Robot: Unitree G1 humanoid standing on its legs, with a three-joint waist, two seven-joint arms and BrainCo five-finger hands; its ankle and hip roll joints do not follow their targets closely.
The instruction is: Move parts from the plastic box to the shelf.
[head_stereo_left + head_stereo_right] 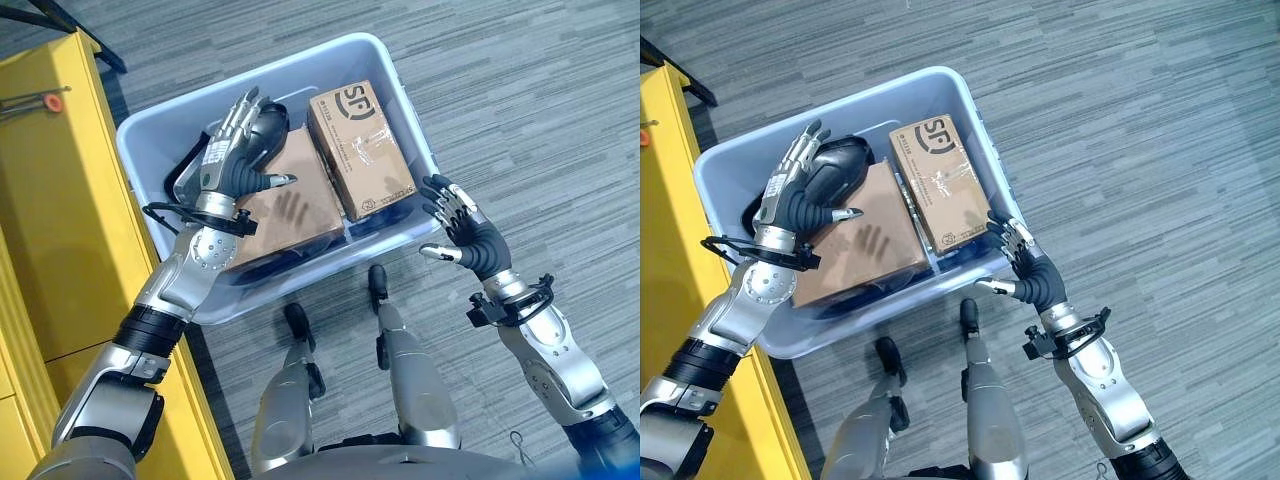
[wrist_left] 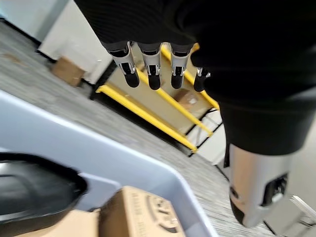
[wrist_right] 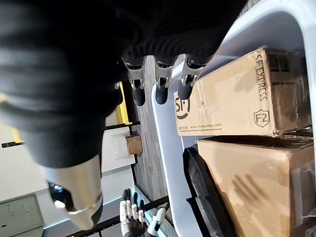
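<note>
Cardboard boxes (image 1: 362, 150), black part (image 1: 835, 165), in pale plastic box (image 1: 390, 70)

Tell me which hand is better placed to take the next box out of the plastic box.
Probably the left hand: it hovers open over the plastic box, above the plain brown box. The right hand is open too, but outside the rim, beside the printed box.

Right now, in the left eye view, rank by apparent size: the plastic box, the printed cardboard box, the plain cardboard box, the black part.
1. Plastic box
2. Plain cardboard box, partly hidden by the left hand
3. Printed cardboard box
4. Black part, mostly hidden
</note>
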